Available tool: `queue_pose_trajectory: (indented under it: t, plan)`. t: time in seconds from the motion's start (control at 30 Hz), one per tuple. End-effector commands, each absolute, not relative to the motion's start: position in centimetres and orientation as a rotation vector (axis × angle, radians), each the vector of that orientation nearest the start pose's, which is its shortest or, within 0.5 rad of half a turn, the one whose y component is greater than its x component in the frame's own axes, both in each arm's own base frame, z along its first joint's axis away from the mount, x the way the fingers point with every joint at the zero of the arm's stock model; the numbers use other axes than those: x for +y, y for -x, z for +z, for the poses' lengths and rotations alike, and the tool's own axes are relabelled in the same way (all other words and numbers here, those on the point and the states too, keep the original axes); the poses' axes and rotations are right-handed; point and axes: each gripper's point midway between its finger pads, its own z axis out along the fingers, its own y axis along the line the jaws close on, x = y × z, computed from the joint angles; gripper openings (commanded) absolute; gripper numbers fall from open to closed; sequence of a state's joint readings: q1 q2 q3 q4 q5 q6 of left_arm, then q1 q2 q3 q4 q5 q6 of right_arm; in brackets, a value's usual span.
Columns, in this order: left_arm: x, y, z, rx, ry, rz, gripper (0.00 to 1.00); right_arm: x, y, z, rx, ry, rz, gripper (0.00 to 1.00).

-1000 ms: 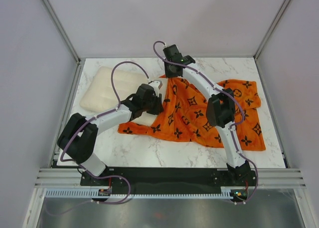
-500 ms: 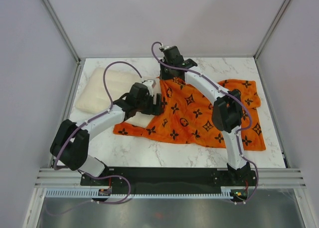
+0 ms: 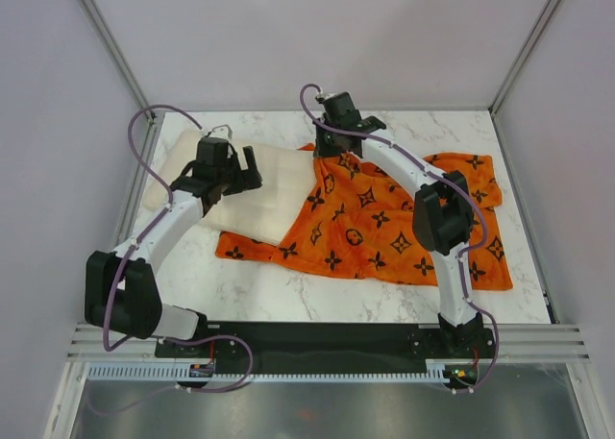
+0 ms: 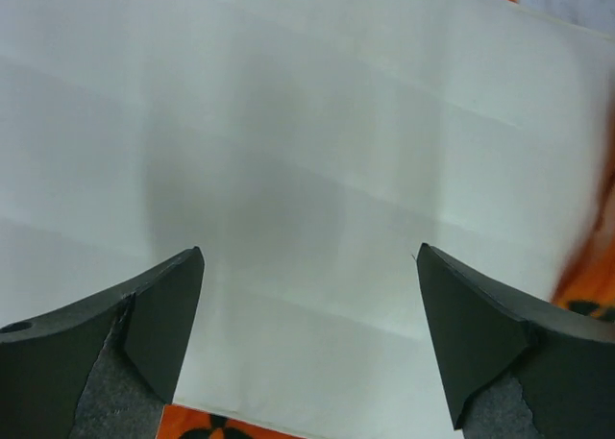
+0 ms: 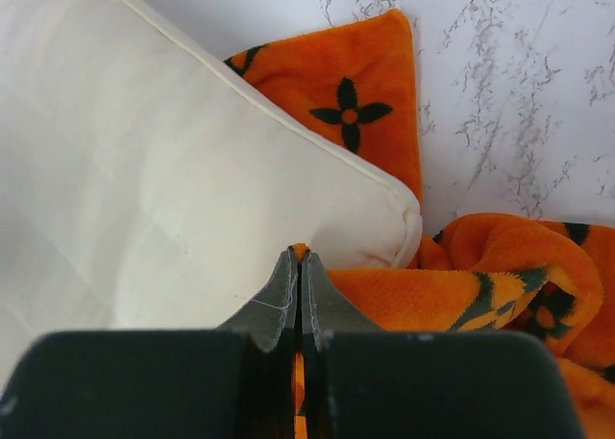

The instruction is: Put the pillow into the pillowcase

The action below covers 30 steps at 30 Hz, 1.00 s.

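Where overhead hides grip, right pincer (image 5: 300,254) pinches pillowcase (image 5: 452,290) beside pillow (image 5: 144,170).

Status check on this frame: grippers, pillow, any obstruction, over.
Left gripper open above pillow, not gripping. Right gripper shut on pillowcase edge. Pillow mostly outside the case. Nothing in the way.

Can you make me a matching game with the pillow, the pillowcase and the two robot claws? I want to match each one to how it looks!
1. pillow
2. pillowcase
3. left gripper
4. right gripper

A. pinched shut on orange cloth
B. cream-white
C. wide open over the pillow
D. orange with black flowers

Pairs: 1-B, 2-D, 3-C, 4-A.
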<state>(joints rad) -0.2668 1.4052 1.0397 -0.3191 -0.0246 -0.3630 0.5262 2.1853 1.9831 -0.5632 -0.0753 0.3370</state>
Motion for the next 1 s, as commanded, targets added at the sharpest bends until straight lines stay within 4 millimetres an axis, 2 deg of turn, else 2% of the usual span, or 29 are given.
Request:
queue_pose_trajectory:
  t: [0.0, 0.03, 0.07, 0.1, 0.13, 0.17, 0.23, 0.37, 0.47, 0.57, 0.6, 0.7, 0.73, 0.8, 0.83, 0.87, 0.97]
  plan:
    - [-4.6, -37.1, 13.6, 2.267, 0.446, -0.030, 1.00, 32.6, -48.4, 16.8, 2.301, 0.292, 0.569, 0.00]
    - [-4.6, -37.4, 15.3, 2.178, 0.476, -0.077, 1.00, 32.7, -48.4, 16.9, 2.300, 0.292, 0.570, 0.00]
    - [-4.6, -36.3, 14.3, 2.163, 0.544, -0.114, 1.00, 32.7, -48.5, 17.0, 2.296, 0.291, 0.569, 0.00]
    - [-4.8, -36.0, 14.8, 2.120, 0.574, -0.156, 1.00, 32.8, -48.5, 16.9, 2.298, 0.293, 0.569, 0.00]
    - [-4.9, -35.7, 16.8, 2.028, 0.601, -0.220, 1.00, 32.8, -48.6, 16.9, 2.299, 0.287, 0.573, 0.00]
    - [-4.8, -34.7, 15.7, 2.019, 0.674, -0.243, 1.00, 32.8, -48.6, 16.9, 2.299, 0.288, 0.574, 0.00]
    - [-4.3, -33.9, 15.8, 1.980, 0.726, -0.256, 1.00, 33.1, -48.5, 16.8, 2.300, 0.286, 0.583, 0.00]
    - [-2.0, -31.8, 14.2, 1.929, 0.902, -0.217, 1.00, 33.5, -48.3, 16.7, 2.300, 0.293, 0.587, 0.00]
    - [-0.9, -31.9, 12.8, 1.896, 0.983, -0.314, 1.00, 34.0, -48.1, 16.7, 2.299, 0.303, 0.595, 0.00]
    - [0.0, -32.0, 11.7, 1.902, 1.024, -0.314, 1.00, 34.0, -48.1, 16.8, 2.296, 0.302, 0.599, 0.00]
    - [1.7, -32.3, 11.3, 1.878, 1.070, -0.282, 1.00, 34.1, -48.1, 17.0, 2.293, 0.308, 0.601, 0.00]
    - [2.9, -33.3, 10.7, 1.843, 1.099, -0.277, 1.00, 34.4, -48.1, 17.2, 2.286, 0.311, 0.602, 0.00]
    - [2.8, -33.9, 10.9, 1.830, 1.092, -0.301, 1.00, 34.4, -48.1, 17.1, 2.288, 0.310, 0.602, 0.00]
    - [2.7, -34.7, 10.2, 1.849, 1.092, -0.310, 1.00, 34.5, -48.3, 17.0, 2.287, 0.307, 0.597, 0.00]
    - [2.6, -35.2, 9.1, 1.878, 1.101, -0.306, 1.00, 34.3, -48.4, 17.0, 2.290, 0.303, 0.590, 0.00]
    - [2.3, -35.8, 9.1, 1.885, 1.092, -0.324, 1.00, 34.3, -48.6, 16.9, 2.291, 0.297, 0.582, 0.00]
    - [2.0, -36.9, 8.1, 1.911, 1.078, -0.344, 0.87, 34.1, -49.1, 16.7, 2.299, 0.278, 0.550, 0.00]
